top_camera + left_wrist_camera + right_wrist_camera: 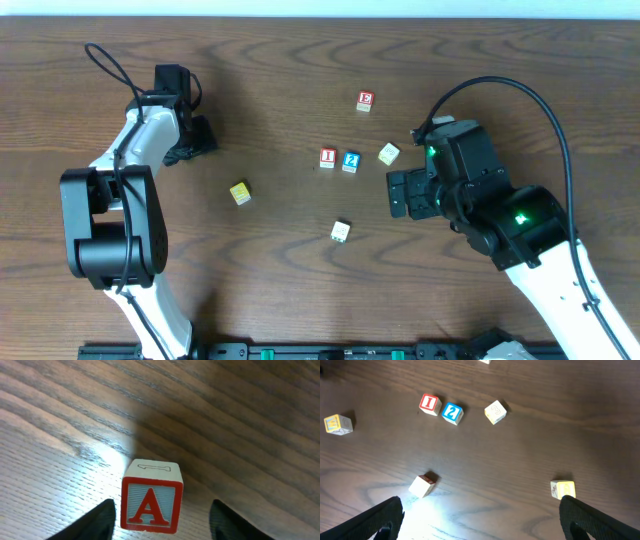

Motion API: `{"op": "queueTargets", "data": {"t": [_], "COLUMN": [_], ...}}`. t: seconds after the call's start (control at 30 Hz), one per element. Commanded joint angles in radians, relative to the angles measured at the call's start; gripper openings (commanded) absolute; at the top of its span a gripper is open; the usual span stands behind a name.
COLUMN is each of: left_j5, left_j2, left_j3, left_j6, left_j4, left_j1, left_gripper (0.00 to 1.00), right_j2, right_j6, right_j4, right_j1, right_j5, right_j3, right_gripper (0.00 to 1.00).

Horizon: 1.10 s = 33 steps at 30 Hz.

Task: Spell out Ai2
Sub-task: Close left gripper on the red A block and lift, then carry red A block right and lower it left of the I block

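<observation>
The red-framed A block (150, 504) stands upright on the table between my left gripper's (162, 510) open fingers, with a gap on each side. In the overhead view the left gripper (197, 140) is at the far left and hides that block. The red I block (327, 157) and the blue 2 block (350, 161) sit side by side mid-table, and both show in the right wrist view: I block (429, 403), 2 block (452, 413). My right gripper (399, 194) is wide open and empty, raised above the table to the right of them (481, 507).
A red E block (365, 100) lies at the back. A pale yellow block (389, 153) sits right of the 2 block. A yellow block (240, 193) lies left of centre and a pale block (341, 232) nearer the front. Another yellow block (563, 489) lies by my right finger.
</observation>
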Motion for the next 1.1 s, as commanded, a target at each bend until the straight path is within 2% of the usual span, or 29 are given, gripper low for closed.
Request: {"op": "queueTargets", "data": {"t": [0.0, 0.3, 0.37, 0.83, 0.9, 1.07], "left_j5": [-0.031, -0.044, -0.044, -0.047, -0.046, -0.04], "left_j2": [0.015, 0.015, 0.015, 0.015, 0.013, -0.001], "left_j3": [0.025, 0.025, 0.025, 0.025, 0.027, 0.056], "left_j6": [0.0, 0.0, 0.0, 0.0, 0.0, 0.041], "left_j4": [-0.004, -0.003, -0.003, -0.008, -0.013, -0.082], "left_j1": [0.004, 0.004, 0.004, 0.004, 0.002, -0.029], "left_gripper": [0.59, 0.44, 0.37, 0.34, 0.29, 0.07], "right_j2": [0.004, 0.004, 0.004, 0.004, 0.004, 0.004], "right_j6": [-0.012, -0.012, -0.012, -0.013, -0.013, -0.013], "right_j4": [0.0, 0.001, 0.001, 0.005, 0.008, 0.028], "right_j1": [-0.01, -0.01, -0.01, -0.01, -0.01, -0.01], "right_j5": [0.003, 0.003, 0.003, 0.004, 0.004, 0.004], "right_j3": [0.0, 0.0, 0.0, 0.0, 0.0, 0.0], "right_gripper": [0.99, 0.99, 0.99, 0.99, 0.99, 0.99]}}
